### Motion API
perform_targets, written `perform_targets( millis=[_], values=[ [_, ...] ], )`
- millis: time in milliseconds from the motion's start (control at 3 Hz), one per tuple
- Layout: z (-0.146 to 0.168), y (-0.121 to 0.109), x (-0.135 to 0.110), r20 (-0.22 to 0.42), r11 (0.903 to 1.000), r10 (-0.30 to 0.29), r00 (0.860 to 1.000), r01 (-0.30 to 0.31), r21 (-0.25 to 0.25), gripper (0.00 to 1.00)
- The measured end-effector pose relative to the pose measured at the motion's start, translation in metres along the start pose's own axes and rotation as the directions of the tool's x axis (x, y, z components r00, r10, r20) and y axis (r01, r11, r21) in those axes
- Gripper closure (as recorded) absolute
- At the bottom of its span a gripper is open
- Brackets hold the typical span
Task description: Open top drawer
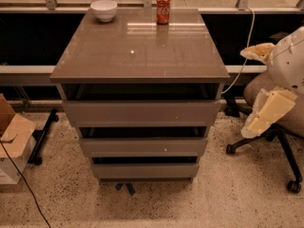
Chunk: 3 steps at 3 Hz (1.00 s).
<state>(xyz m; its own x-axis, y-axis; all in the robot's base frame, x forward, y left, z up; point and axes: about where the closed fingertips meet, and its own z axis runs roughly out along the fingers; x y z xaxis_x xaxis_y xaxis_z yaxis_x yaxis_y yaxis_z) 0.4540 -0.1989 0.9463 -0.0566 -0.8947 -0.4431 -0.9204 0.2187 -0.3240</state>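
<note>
Far left of the claw, a cardboard box (14, 141) sits on the floor. Nearer, but well apart from the claw, stands the cabinet (140, 46), with a white bowl (103, 9) and a red can (163, 8) up and left of the claw. The top drawer (140, 112), the widest front, lies level with the claw and looks barely out, if at all. The claw (267, 114) hangs at the right, before an office chair (285, 122), touching nothing; wide or narrow, I cannot tell. This looks like the approach: next it must swing left and catch the handleless front's upper edge.
</note>
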Motion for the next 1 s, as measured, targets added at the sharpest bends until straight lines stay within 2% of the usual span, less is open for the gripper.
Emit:
perform_targets(
  millis=[667, 1000],
  values=[
    [0.053, -0.019, 0.004, 0.059, 0.9989, -0.006, 0.998, 0.003, 0.048, 0.0],
    [0.086, -0.035, 0.014, 0.065, 0.9995, 0.031, 0.997, -0.031, 0.003, 0.0]
  ],
)
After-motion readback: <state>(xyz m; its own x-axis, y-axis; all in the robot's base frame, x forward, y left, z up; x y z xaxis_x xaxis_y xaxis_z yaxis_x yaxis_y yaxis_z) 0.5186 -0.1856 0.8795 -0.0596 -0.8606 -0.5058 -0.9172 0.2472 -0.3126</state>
